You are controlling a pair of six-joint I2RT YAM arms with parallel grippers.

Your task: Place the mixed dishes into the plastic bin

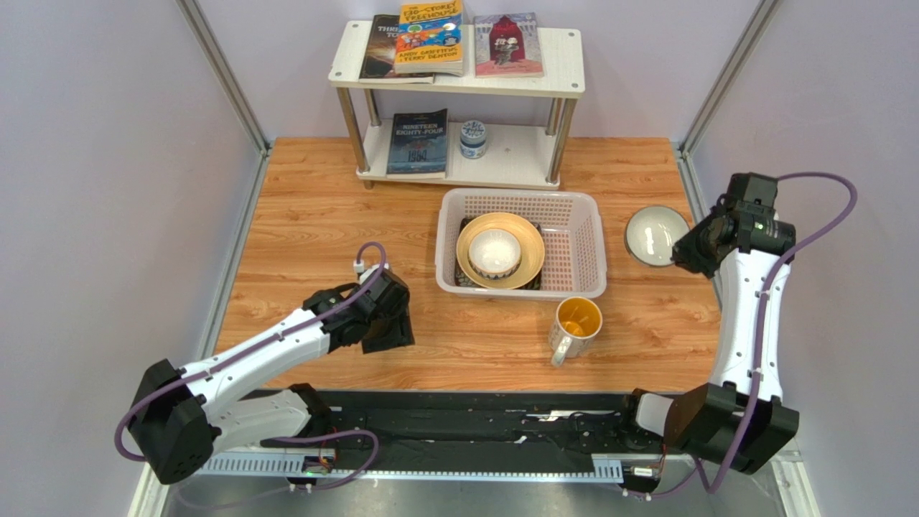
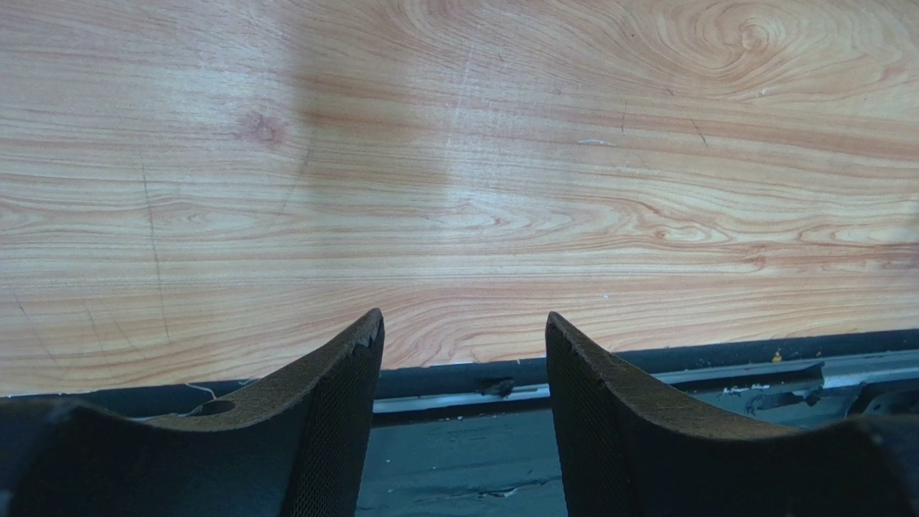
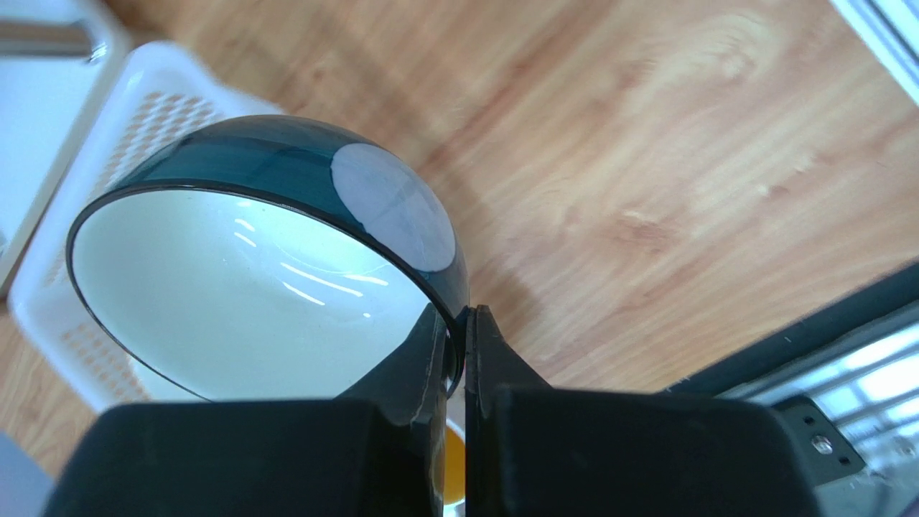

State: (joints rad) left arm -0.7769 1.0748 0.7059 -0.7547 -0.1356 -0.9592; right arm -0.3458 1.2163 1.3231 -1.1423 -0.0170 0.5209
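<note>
The white plastic bin stands mid-table and holds the round yellow plate with a small white bowl on it; a black plate edge shows beneath. The yellow-inside white mug stands in front of the bin. My right gripper is shut on the rim of the dark-outside bowl, white inside, held tilted right of the bin; in the right wrist view the bowl fills the left and my right gripper pinches its rim. My left gripper is open and empty over bare wood; its fingertips show apart.
A white two-tier shelf with books stands at the back, with a small blue-and-white jar on its lower tier. The bin's corner shows behind the bowl. The black table-edge rail lies under my left gripper.
</note>
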